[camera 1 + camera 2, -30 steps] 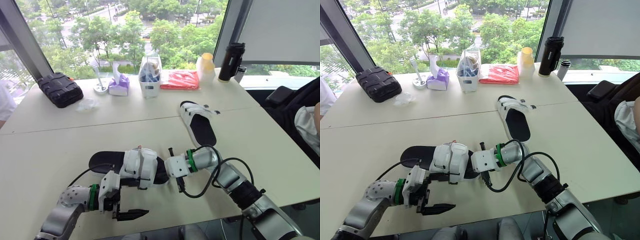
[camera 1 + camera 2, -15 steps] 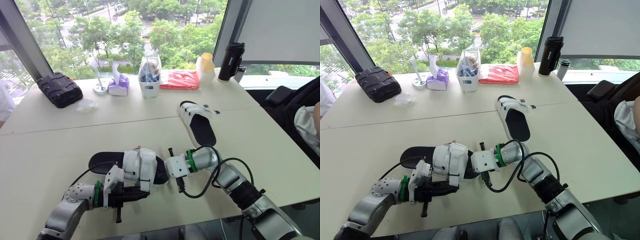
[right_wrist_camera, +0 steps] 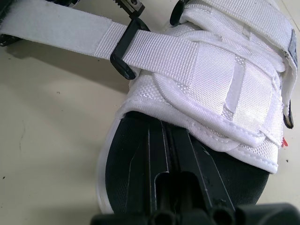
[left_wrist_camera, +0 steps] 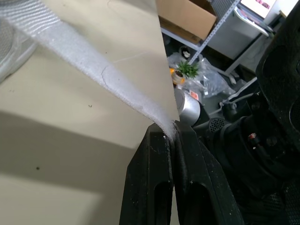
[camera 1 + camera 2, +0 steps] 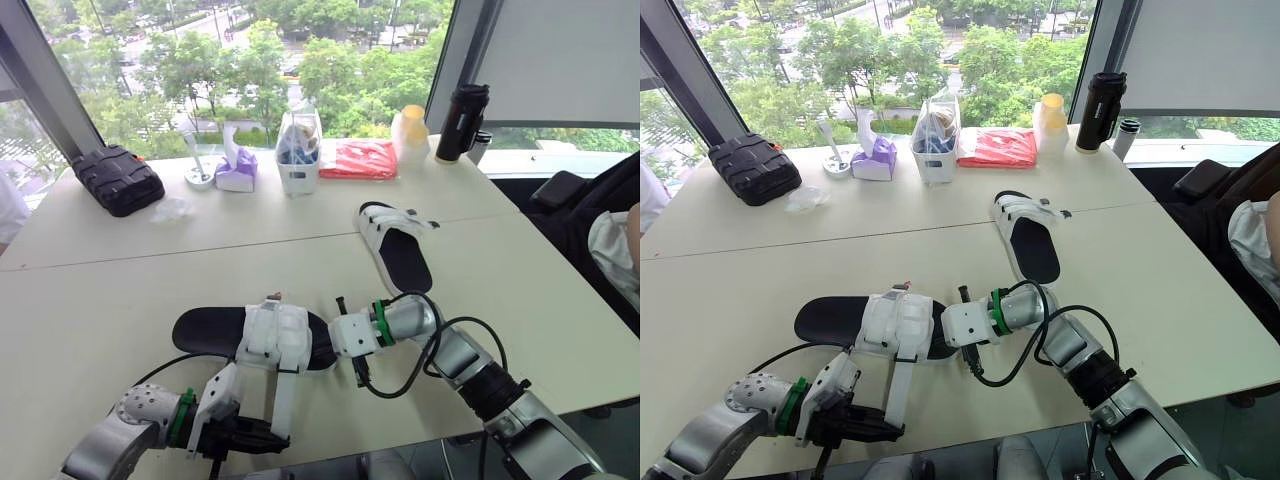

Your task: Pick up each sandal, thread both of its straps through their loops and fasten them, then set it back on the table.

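The near sandal (image 5: 215, 330), black-soled with white straps, lies flat on the table. One long white strap (image 5: 283, 395) runs through its black loop (image 3: 124, 51) and stretches toward the table's front edge. My left gripper (image 4: 171, 132) is shut on that strap's end, close to the front edge (image 5: 268, 438). My right gripper (image 3: 165, 133) is shut, its fingertips pressing on the black insole at the sandal's toe end (image 5: 322, 345). The second sandal (image 5: 395, 245) lies further back on the right, untouched.
Along the window stand a black case (image 5: 120, 178), a tissue box (image 5: 237, 170), a white tub with a bag (image 5: 300, 150), a red packet (image 5: 360, 160), a yellow-lidded cup (image 5: 412, 133) and a black bottle (image 5: 463, 122). A person sits at the right edge (image 5: 615, 250).
My left gripper was open by the sandal, shut on the strap end and drew it out toward the front edge. The sandal slid slightly left. The right gripper stayed put.
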